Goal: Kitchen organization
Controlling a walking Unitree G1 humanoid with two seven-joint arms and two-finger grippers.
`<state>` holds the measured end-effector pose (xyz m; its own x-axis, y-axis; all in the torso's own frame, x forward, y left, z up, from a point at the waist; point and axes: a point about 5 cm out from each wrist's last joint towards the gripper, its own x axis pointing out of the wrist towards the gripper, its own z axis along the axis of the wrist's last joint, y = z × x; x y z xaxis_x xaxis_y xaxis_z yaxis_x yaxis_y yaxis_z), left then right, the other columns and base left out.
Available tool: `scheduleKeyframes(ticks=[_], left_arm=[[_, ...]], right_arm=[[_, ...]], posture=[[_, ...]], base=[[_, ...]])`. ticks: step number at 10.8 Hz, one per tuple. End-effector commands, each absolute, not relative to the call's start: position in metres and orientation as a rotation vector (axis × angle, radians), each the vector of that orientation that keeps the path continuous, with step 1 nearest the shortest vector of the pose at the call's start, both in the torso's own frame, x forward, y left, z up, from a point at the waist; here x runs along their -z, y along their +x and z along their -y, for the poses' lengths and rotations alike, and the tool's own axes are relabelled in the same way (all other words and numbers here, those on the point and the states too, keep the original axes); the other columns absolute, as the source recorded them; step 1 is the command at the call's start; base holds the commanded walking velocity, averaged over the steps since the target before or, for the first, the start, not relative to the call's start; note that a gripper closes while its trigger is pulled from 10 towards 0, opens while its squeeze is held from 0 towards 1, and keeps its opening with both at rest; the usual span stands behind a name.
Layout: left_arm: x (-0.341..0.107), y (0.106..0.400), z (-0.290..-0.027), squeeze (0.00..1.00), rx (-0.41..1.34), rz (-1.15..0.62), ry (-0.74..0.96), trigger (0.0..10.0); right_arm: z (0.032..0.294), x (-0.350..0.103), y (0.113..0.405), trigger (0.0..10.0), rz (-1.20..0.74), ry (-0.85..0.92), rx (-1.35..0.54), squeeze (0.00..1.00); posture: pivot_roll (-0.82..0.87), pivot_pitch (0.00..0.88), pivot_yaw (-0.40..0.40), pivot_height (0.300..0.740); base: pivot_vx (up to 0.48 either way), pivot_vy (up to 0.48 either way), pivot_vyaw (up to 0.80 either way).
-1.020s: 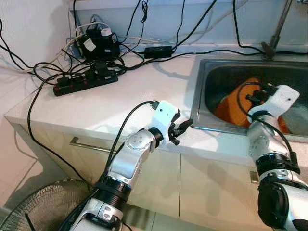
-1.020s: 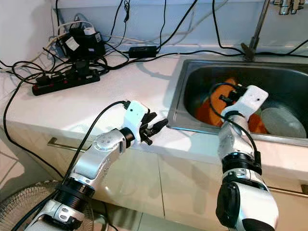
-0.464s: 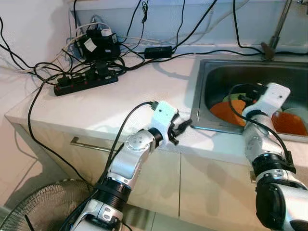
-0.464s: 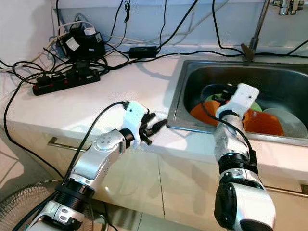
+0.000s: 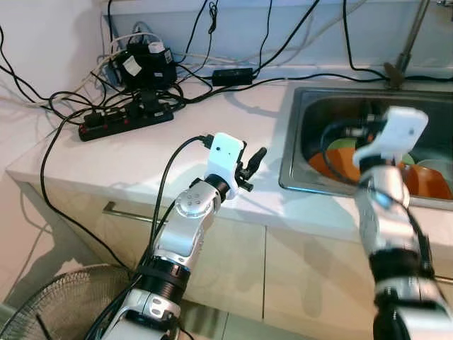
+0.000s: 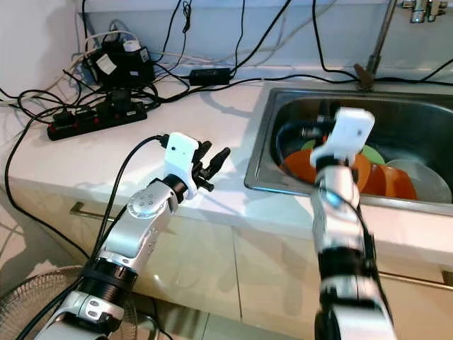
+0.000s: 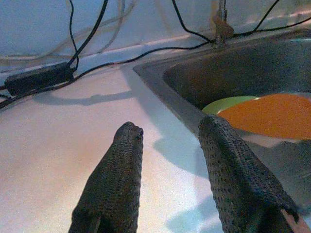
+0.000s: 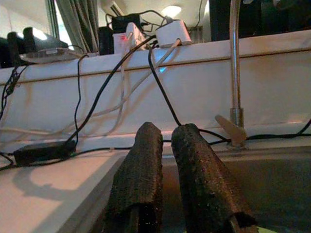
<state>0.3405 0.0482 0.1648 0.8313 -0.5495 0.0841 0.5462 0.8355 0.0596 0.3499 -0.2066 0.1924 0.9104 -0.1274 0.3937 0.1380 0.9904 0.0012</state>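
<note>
Left wrist view: my left gripper (image 7: pixel 167 145) hangs spread and empty over the counter (image 5: pixel 177 152), ready to assist. My right gripper (image 8: pixel 167 141), pinched together holding nothing, is raised above the sink (image 6: pixel 283 106), where the orange plate (image 6: pixel 368 173) lies.

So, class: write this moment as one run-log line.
left gripper: open, above white countertop | right gripper: shut, empty, raised over steel sink | orange plate: in sink

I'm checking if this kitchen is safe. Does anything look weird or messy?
Yes. A black power strip and a tangle of black cables lie on the white countertop, close to the steel sink. Electrics beside a sink look risky. The orange plate lies in the sink, overlapping a green one.
</note>
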Motion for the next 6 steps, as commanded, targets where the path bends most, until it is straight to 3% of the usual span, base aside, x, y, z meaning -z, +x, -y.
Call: scheduleKeyframes(ticks=[1, 6], left_arm=[[-0.17, 0.344, -0.053, 0.0, 0.548, 0.128, 0.046, 10.0], [-0.187, 0.349, -0.076, 0.0, 0.341, 0.339, 0.058, 10.0]], right_arm=[[0.198, -0.197, 0.347, 10.0, 0.424, -0.026, 0.112, 0.0], [0.16, -0.185, 0.322, 10.0, 0.443, 0.012, 0.025, 0.0]], posture=[[0.02, 0.0, 0.136, 0.74], [0.01, 0.0, 0.147, 0.74]], base=[[0.0, 0.0, 0.0], [0.0, 0.0, 0.0]])
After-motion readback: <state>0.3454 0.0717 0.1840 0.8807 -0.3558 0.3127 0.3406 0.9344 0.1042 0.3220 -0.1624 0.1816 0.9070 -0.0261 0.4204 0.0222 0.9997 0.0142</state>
